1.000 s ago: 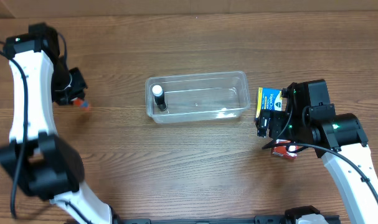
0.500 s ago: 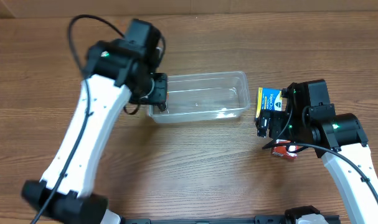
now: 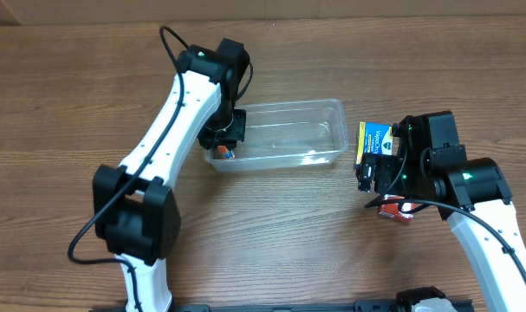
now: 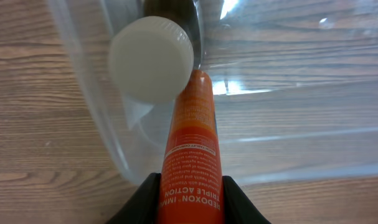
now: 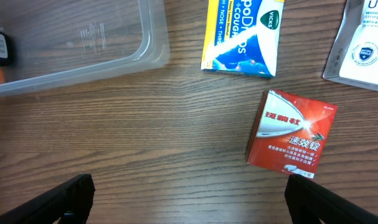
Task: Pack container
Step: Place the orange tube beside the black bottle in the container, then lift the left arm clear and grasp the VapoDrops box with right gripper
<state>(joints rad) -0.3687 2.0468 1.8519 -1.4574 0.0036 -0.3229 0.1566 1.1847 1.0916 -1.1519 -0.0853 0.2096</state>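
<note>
Left tool clenched on an orange tube at the container's left end; right tool spread open over loose boxes.

The left tool (image 4: 190,208) grips an orange tube (image 4: 192,143) between its two dark fingers, the tube's far end reaching over the wall of the clear container (image 4: 95,118), just beside a white-capped bottle (image 4: 151,59) standing in that end. The container lies lengthwise in the middle of the wooden worktop (image 3: 288,234), between the two arms. The right tool (image 5: 189,196) hangs with its fingers (image 5: 70,193) wide apart and nothing between them, above bare worktop just beside the container's right end. Near it lie a red box (image 5: 292,135), a blue-and-yellow box (image 5: 241,34) and a white packet (image 5: 363,43).
</note>
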